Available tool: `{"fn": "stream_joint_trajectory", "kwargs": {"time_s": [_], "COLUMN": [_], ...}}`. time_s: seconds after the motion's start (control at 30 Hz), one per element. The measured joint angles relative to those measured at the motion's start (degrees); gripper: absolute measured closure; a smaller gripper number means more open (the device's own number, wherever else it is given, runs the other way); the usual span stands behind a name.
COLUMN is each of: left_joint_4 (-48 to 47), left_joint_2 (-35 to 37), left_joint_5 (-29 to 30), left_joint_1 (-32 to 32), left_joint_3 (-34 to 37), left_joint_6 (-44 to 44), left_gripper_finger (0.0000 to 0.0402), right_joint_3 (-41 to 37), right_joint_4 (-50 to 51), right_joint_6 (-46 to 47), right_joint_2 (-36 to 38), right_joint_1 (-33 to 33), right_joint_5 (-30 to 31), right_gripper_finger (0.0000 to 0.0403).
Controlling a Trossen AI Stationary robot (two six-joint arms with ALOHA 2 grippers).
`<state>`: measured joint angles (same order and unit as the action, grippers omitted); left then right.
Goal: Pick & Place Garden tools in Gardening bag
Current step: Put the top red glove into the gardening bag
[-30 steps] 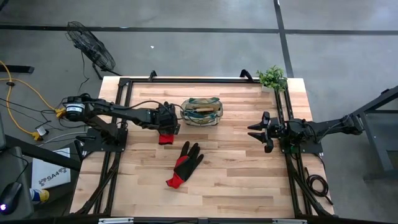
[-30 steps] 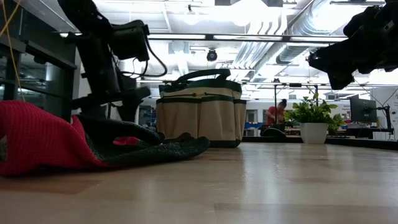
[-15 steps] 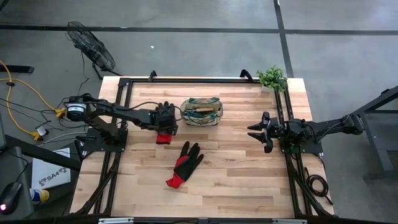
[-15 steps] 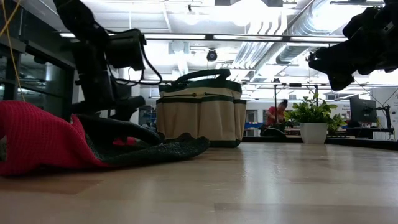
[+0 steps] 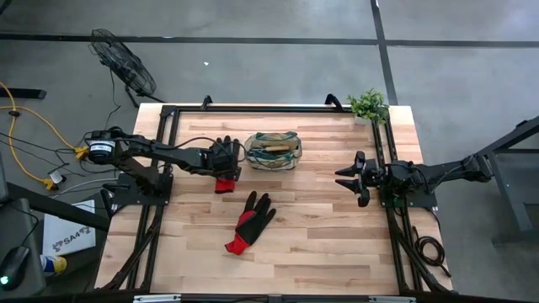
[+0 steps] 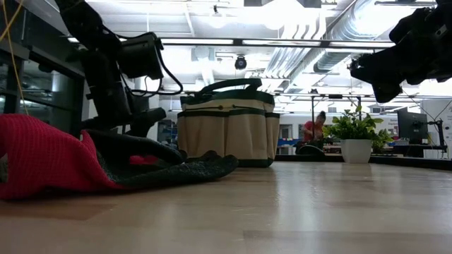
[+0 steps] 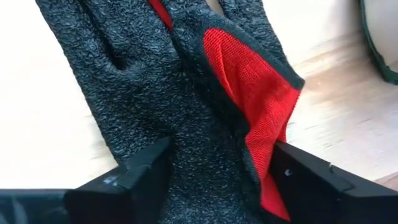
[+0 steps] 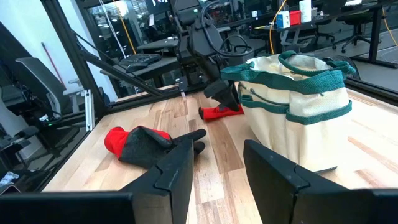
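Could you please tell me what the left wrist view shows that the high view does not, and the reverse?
Only the left wrist view shows the left hand shut on a glove, its textured palm close up. Only the high view shows the second glove on the table, the potted plant and the waiting right hand. Both show the gardening bag.

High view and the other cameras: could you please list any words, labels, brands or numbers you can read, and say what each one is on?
"SAM": partly legible dark print on the white box on the floor beside the table's left edge; the rest is too small to read.
Gardening bag: no print visible.
Gloves: no print visible.
Containers on a far desk in the right wrist view: too blurred to read.
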<state>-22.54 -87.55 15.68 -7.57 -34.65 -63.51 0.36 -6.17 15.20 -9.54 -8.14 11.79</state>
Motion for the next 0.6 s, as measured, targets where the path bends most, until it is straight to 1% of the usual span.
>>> {"fn": "stream_joint_trajectory", "kwargs": {"time_s": [0.17, 0.6], "left_joint_4": [0.0, 0.4], "left_joint_2": [0.0, 0.0], "left_joint_5": [0.0, -1.7], "left_joint_1": [0.0, 0.0], "left_joint_3": [0.0, 0.0], "left_joint_6": [-0.3, -0.2], "left_gripper_finger": [0.0183, 0.0254], "right_joint_3": [0.0, 0.0], "right_joint_4": [0.0, 0.0], "right_joint_6": [0.0, 0.0], "right_joint_2": [0.0, 0.0], "right_joint_1": [0.0, 0.0], "right_joint_5": [0.0, 0.0], "right_gripper_finger": [0.0268, 0.0268]}}
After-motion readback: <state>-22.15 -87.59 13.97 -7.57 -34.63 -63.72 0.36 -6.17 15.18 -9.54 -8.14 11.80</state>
